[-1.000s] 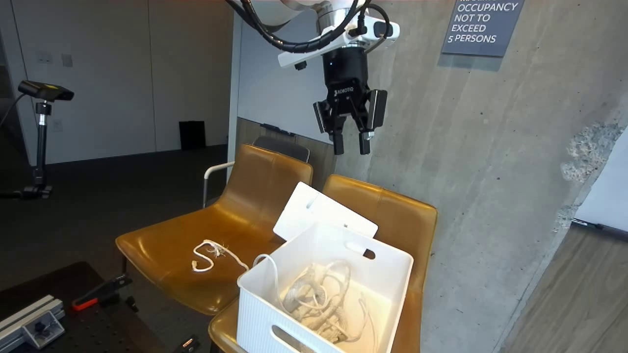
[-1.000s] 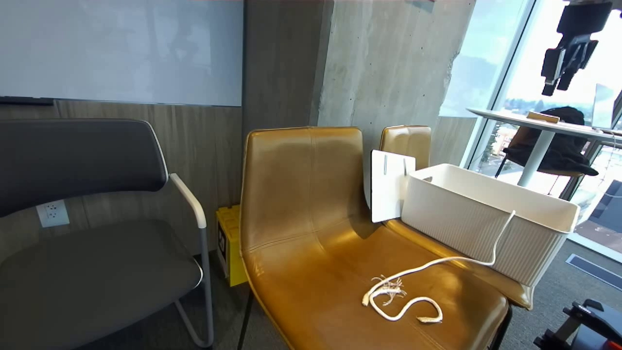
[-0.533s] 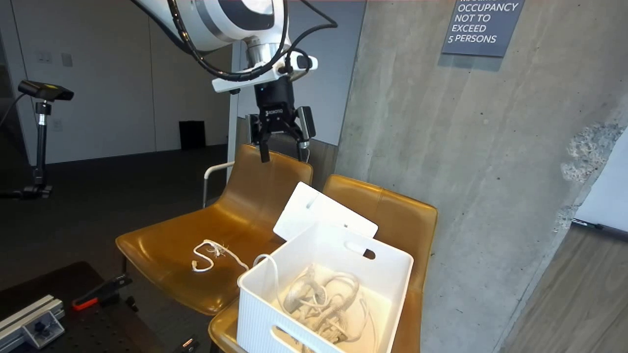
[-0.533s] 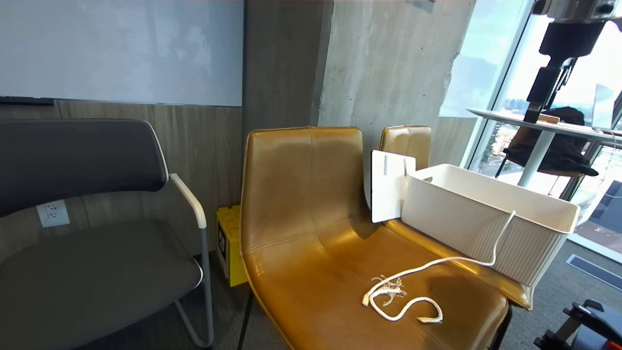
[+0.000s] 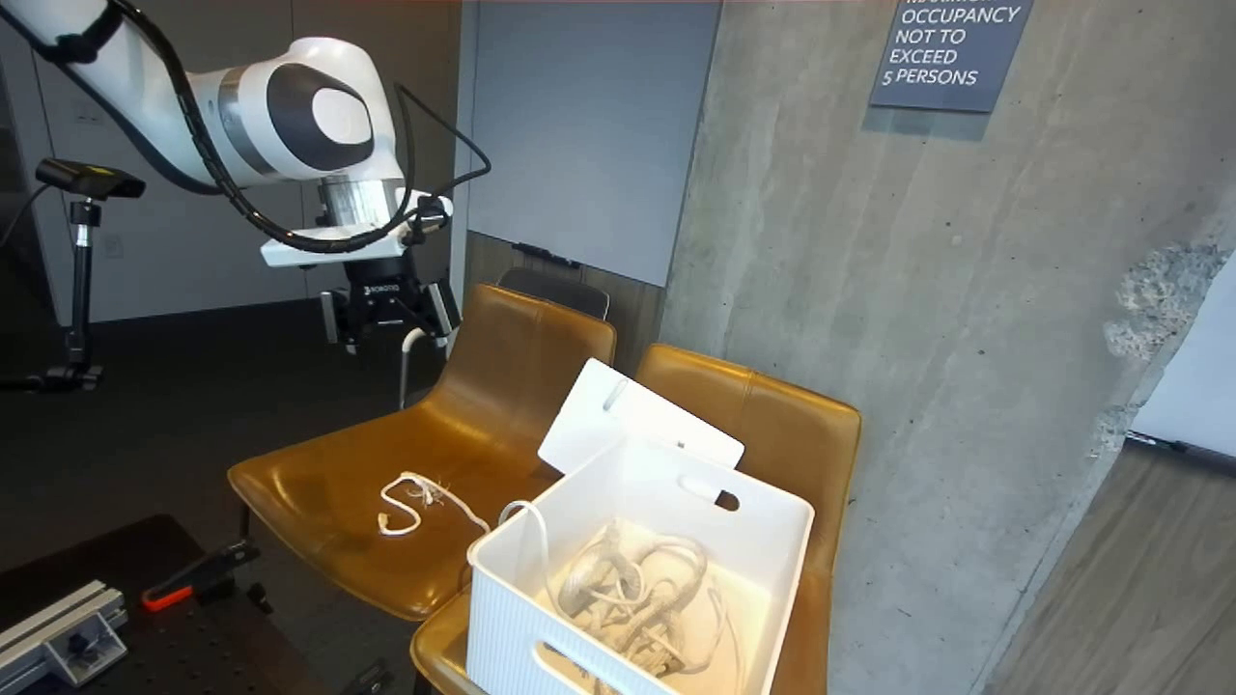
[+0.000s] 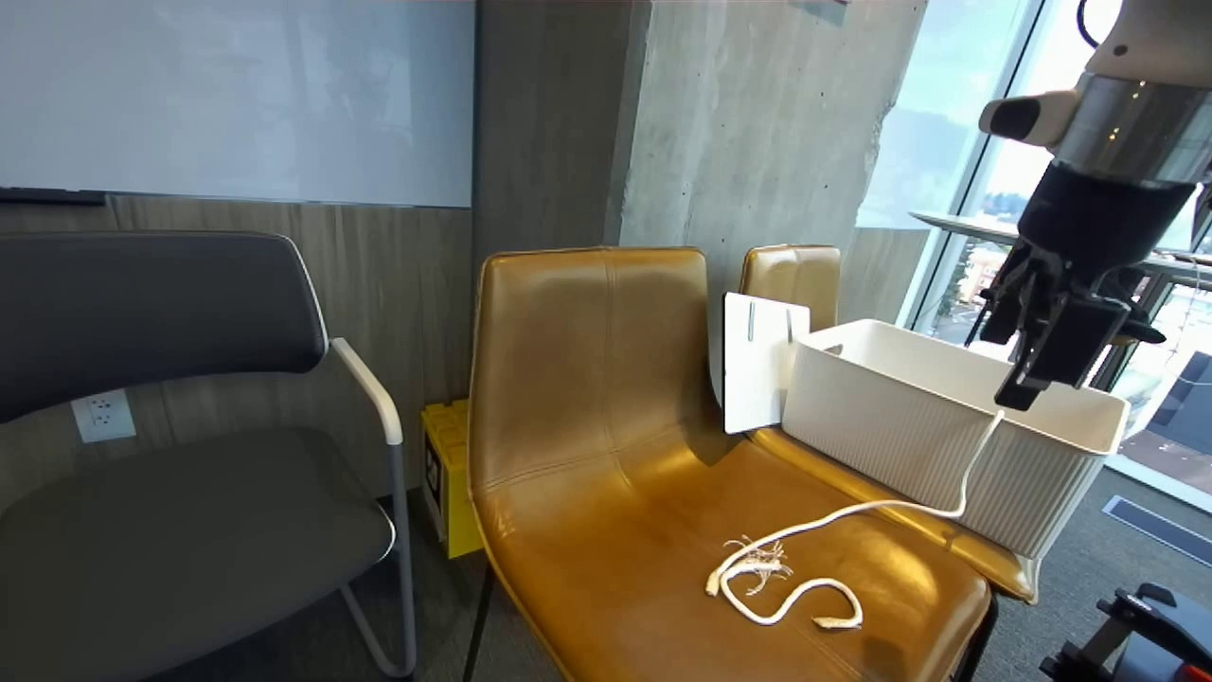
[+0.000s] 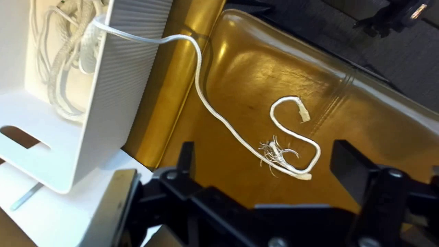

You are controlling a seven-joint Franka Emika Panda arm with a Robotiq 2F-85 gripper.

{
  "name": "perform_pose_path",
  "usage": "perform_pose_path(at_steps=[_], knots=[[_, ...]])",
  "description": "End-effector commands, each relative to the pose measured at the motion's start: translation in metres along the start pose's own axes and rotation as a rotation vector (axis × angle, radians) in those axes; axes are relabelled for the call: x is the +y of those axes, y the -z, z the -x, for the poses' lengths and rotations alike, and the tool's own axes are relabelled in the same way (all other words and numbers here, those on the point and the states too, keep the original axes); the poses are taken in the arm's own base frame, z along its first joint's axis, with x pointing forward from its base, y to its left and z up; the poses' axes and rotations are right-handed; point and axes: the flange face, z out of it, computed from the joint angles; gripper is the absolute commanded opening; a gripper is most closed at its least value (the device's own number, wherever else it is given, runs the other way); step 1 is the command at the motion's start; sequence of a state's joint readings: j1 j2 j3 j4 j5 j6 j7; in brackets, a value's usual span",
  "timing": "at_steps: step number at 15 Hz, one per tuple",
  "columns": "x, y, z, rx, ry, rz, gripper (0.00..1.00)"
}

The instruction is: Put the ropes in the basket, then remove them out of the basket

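In both exterior views, bearing the basket point(image 5: 502, 608) on the seat of the right-hand tan chair point(image 5: 782, 410), just beside the left-hand tan chair point(image 5: 319, 492). On that left seat, supporting a pale length of the ropes point(image 7: 220, 117) directly: curling in an S, showing two tan-tipped ends near one frayed end, then stretching right across the adjoining edges of both seats and climbing over the basket's rim.
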State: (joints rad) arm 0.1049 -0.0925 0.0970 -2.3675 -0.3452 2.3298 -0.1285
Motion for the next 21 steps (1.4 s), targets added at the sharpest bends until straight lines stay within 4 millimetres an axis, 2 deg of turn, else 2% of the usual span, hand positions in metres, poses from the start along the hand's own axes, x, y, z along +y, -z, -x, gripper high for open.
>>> perform_pose_path(at_steps=[1,4,10,15,21], knots=[[-0.033,-0.008,-0.016,0.056,0.177,-0.005,1.00],[-0.049,-0.028,-0.043,0.088,0.281,-0.018,1.00],[-0.065,-0.107,-0.096,0.090,0.399,-0.073,1.00],[-0.077,-0.167,-0.130,0.033,0.439,-0.088,1.00],[-0.070,-0.217,-0.164,0.001,0.469,-0.074,1.00]])
